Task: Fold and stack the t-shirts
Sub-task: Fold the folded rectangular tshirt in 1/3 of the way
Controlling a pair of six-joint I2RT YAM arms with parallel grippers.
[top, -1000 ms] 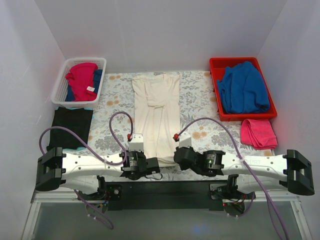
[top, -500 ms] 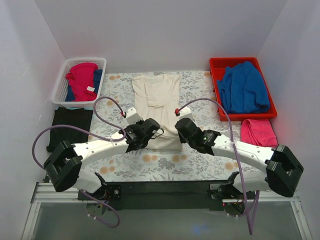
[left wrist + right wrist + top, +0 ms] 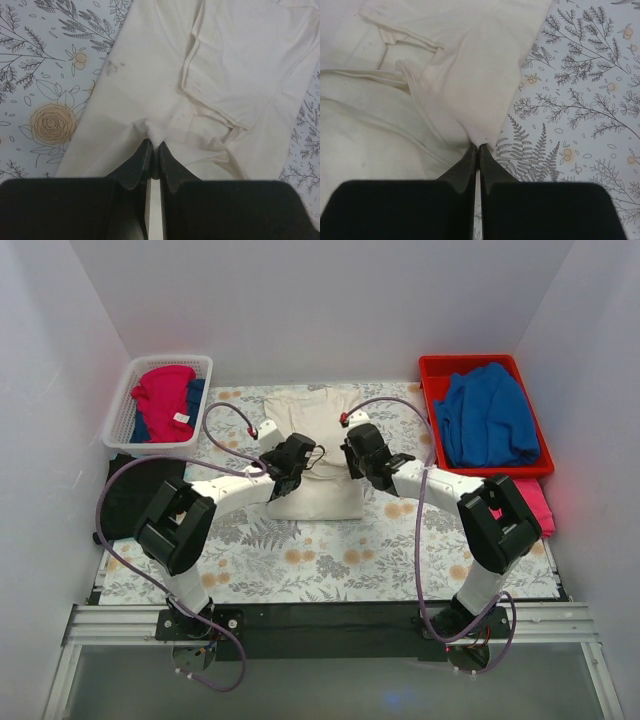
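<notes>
1. The cream-white t-shirt (image 3: pixel 318 502) lay in the middle of the floral tablecloth (image 3: pixel 330 560), its collar toward the far wall. Its near part was doubled back over itself, leaving a rounded fold at the near edge.
2. The left gripper (image 3: pixel 294 460) was over the shirt's left side. In the left wrist view its fingers (image 3: pixel 139 162) were pinched nearly together on a puckered bit of the cream cloth (image 3: pixel 215 60).
3. The right gripper (image 3: pixel 362 455) was over the shirt's right side. In the right wrist view its tips (image 3: pixel 478 146) were closed on a corner of the cloth's edge (image 3: pixel 480 75), right where it met the patterned tablecloth (image 3: pixel 580 100).
4. Faint greyish smudges (image 3: pixel 112 67) marked the cream cloth near its left edge; no print or writing could be made out on it.
5. The black t-shirt (image 3: pixel 125 500) lay flat at the table's left edge, just in front of the white basket (image 3: pixel 170 358) and partly covered by the left arm.
6. The basket held a pink cloth (image 3: pixel 160 390) and a blue one (image 3: pixel 195 395). A small white label (image 3: pixel 182 418) showed on the pink cloth, too small to read.
7. A red tray (image 3: pixel 470 359) in the far right corner held a blue cloth (image 3: pixel 485 420). Another pink cloth (image 3: pixel 541 502) lay just in front of it, partly hidden by the right arm.
</notes>
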